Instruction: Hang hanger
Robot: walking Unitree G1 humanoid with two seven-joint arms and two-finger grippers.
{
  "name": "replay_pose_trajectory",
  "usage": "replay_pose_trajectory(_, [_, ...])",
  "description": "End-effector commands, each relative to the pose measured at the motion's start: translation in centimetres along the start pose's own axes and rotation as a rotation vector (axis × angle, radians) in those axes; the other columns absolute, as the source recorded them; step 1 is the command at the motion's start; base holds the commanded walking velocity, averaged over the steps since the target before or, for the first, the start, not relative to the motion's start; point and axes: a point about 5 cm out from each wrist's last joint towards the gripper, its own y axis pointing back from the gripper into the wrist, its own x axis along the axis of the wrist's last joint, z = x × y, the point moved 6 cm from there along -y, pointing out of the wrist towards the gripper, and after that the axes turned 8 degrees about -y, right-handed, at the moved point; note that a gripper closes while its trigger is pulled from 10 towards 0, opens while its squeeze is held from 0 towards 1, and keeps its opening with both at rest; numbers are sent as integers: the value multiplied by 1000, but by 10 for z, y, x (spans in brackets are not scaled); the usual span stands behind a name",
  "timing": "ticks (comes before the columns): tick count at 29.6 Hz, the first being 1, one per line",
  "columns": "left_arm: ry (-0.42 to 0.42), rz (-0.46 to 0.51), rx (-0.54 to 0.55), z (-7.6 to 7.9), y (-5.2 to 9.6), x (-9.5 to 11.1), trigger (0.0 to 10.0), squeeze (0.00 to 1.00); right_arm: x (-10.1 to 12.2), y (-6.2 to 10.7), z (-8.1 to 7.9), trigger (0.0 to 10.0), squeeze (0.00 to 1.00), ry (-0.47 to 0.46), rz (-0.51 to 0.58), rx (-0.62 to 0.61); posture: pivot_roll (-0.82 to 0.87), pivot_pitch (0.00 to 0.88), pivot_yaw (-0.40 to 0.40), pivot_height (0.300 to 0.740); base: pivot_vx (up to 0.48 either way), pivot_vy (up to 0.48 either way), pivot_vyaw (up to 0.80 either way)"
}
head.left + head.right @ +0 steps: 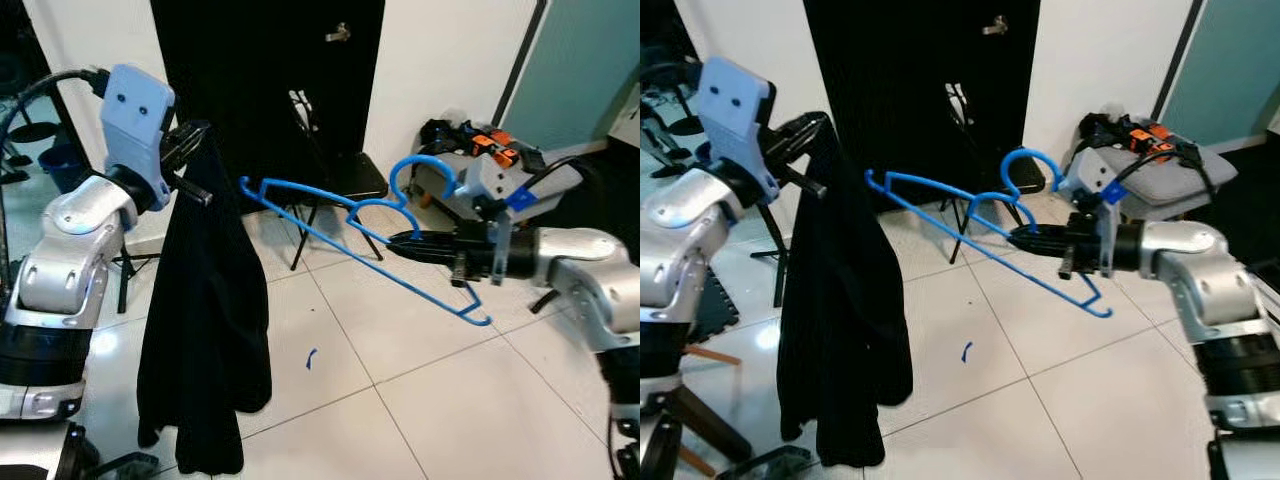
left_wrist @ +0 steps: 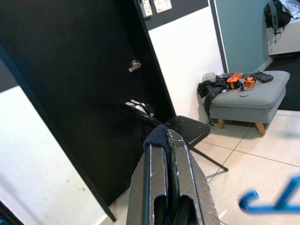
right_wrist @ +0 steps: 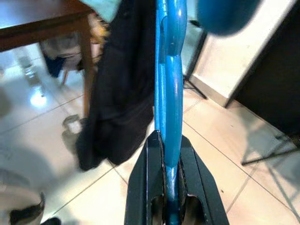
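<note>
right gripper point(image 1: 1025, 238) clamps the blue hanger point(image 1: 970, 235) near its neck, mid-air beside the black garment point(image 1: 205, 320) pinched by the left gripper point(image 1: 195, 135); risk: thin-frame grip lets the hanger twist and miss the collar.

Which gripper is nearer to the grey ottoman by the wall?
Right. The right gripper, shut on the blue hanger, is just in front of the grey ottoman; the left gripper, holding up the black garment, is a short way to the left of the right gripper.

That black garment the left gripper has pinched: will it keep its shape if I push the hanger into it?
Probably not. The black garment hangs limp in long folds from the left gripper, so it should yield and swing. The blue hanger, thin and clamped in the right gripper, looks light but springy.
</note>
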Motion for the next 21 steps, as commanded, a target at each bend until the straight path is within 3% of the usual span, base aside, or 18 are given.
replay_pose_trajectory(1, [-57,48,11,-11,-1,16,10000,0,-3,3,-3,10000,0,12,-30,15,-1,0,3,740,0,0,0])
replay_pose_trajectory(5, [-74,69,-32,-7,0,21,10000,0,-4,7,-4,10000,0,19,-54,23,5,0,-1,740,0,0,0])
replay_pose_trajectory(10, [-48,121,-78,0,-1,32,10000,0,-2,-2,-6,10000,0,40,-75,35,4,0,-2,740,0,0,0])
replay_pose_trajectory(11, [-22,185,-133,9,-2,47,10000,0,1,-14,-2,10000,0,47,-70,10,10,0,-5,740,0,0,0])
replay_pose_trajectory(17, [-39,247,-211,21,1,60,10000,0,2,-17,8,10000,0,53,-75,-47,11,0,-6,740,0,0,0])
replay_pose_trajectory(20, [-73,265,-242,23,4,63,10000,0,4,-13,13,10000,0,56,-82,-73,9,0,-4,740,0,0,0])
replay_pose_trajectory(21, [-147,268,-273,26,6,65,10000,0,2,-8,14,10000,0,52,-90,-84,10,0,0,740,0,0,0])
